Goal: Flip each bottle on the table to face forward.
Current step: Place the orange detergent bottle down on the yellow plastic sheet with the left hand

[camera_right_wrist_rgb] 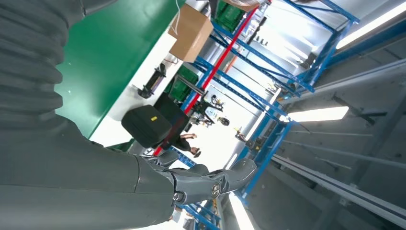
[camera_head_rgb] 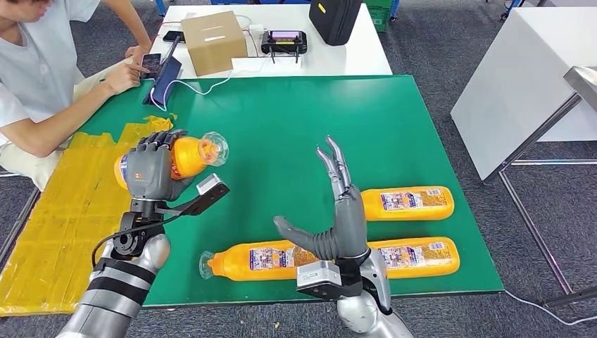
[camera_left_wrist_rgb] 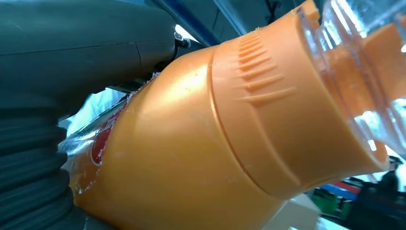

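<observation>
My left hand (camera_head_rgb: pixel 150 167) grips an orange bottle (camera_head_rgb: pixel 187 155) with a clear cap, lifted above the left part of the green table (camera_head_rgb: pixel 281 120). Close up in the left wrist view, that orange bottle (camera_left_wrist_rgb: pixel 201 143) lies against my left hand (camera_left_wrist_rgb: pixel 72 57). Three more orange bottles lie on their sides near the front edge: one (camera_head_rgb: pixel 246 260) with its cap to the left, one (camera_head_rgb: pixel 408 203) behind my right hand, one (camera_head_rgb: pixel 422 256) at the front right. My right hand (camera_head_rgb: pixel 338 218) is raised above them, fingers spread, holding nothing; the right wrist view shows its fingers (camera_right_wrist_rgb: pixel 206 184) apart.
A person (camera_head_rgb: pixel 42 70) sits at the far left with a phone (camera_head_rgb: pixel 151 65). Yellow sheeting (camera_head_rgb: pixel 63 211) covers the table's left end. A cardboard box (camera_head_rgb: pixel 209 42), a controller (camera_head_rgb: pixel 284 41) and a black case (camera_head_rgb: pixel 335 20) stand on the white table behind.
</observation>
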Robot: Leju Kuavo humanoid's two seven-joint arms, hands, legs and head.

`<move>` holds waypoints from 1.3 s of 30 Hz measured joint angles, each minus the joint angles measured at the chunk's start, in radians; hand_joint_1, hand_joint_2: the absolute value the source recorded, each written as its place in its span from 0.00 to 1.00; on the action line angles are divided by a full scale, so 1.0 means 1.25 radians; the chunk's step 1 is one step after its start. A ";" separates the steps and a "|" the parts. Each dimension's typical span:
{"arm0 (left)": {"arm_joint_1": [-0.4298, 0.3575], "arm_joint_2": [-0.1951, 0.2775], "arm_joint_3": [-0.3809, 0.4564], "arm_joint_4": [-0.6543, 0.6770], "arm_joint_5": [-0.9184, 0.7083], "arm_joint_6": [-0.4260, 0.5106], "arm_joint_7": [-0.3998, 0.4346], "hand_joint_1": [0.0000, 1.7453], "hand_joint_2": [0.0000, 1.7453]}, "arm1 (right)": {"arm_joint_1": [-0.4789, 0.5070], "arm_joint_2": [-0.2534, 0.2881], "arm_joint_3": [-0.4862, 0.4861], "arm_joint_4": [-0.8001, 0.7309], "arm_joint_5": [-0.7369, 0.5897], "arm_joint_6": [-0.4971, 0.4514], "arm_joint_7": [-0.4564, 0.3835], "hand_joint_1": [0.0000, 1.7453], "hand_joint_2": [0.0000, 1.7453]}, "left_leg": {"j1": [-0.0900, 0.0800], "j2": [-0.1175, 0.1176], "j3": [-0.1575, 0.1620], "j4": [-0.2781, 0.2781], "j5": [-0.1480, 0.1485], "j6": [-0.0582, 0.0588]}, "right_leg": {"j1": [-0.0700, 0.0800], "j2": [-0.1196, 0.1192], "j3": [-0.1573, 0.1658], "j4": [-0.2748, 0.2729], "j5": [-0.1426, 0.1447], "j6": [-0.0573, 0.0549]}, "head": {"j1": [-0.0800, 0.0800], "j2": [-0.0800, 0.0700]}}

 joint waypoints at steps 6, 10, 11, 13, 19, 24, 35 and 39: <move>-0.021 0.010 0.004 0.058 -0.009 0.007 0.013 1.00 1.00 | 0.000 -0.003 0.000 -0.012 0.002 0.000 0.000 0.00 1.00 | 0.000 0.000 0.000 0.000 0.000 0.000 | 0.000 0.000 0.000 0.000 0.000 0.000 | 0.000 0.000; -0.045 0.047 -0.040 0.094 -0.160 -0.009 0.193 1.00 1.00 | 0.000 -0.004 0.000 -0.012 -0.004 0.000 0.000 0.00 1.00 | 0.000 0.000 0.000 0.000 0.000 0.000 | 0.000 0.000 0.000 0.000 0.000 0.000 | 0.000 0.000; -0.056 0.056 -0.060 0.115 -0.192 -0.019 0.235 1.00 1.00 | -0.001 -0.004 0.001 -0.013 -0.008 0.000 0.000 0.00 1.00 | 0.000 0.000 0.000 0.000 0.000 0.000 | 0.000 0.000 0.000 0.000 0.000 0.000 | 0.000 0.000; -0.076 0.068 -0.089 0.171 -0.211 -0.034 0.266 1.00 1.00 | -0.004 -0.003 0.002 -0.016 -0.016 0.000 -0.001 0.00 1.00 | 0.000 0.000 0.000 0.000 0.000 0.000 | 0.000 0.000 0.000 0.000 0.000 0.000 | 0.000 0.000; -0.124 0.083 -0.140 0.348 -0.219 -0.021 0.259 1.00 1.00 | -0.019 -0.002 0.009 -0.021 -0.029 0.008 -0.004 0.00 1.00 | 0.001 0.000 0.000 0.000 0.001 -0.001 | 0.000 0.000 0.000 0.001 0.001 -0.001 | 0.000 0.000; -0.135 0.090 -0.146 0.444 -0.213 0.009 0.218 1.00 1.00 | -0.024 -0.003 0.021 -0.020 -0.040 0.010 -0.016 0.00 1.00 | 0.000 0.000 0.000 0.000 0.001 -0.001 | 0.000 0.000 -0.001 0.001 0.001 -0.002 | 0.000 0.000; -0.148 0.090 -0.114 0.565 -0.174 -0.010 0.163 1.00 1.00 | -0.036 -0.010 0.043 -0.020 -0.043 0.015 -0.023 0.00 1.00 | 0.001 0.000 0.000 0.000 0.001 -0.001 | 0.000 0.000 0.000 0.001 0.001 -0.002 | 0.000 0.000; -0.157 0.088 -0.094 0.591 -0.161 -0.011 0.149 1.00 1.00 | -0.040 -0.011 0.047 -0.020 -0.045 0.016 -0.023 0.00 1.00 | 0.001 0.000 0.000 0.000 0.001 -0.001 | 0.000 0.000 0.000 0.001 0.001 -0.002 | 0.000 0.000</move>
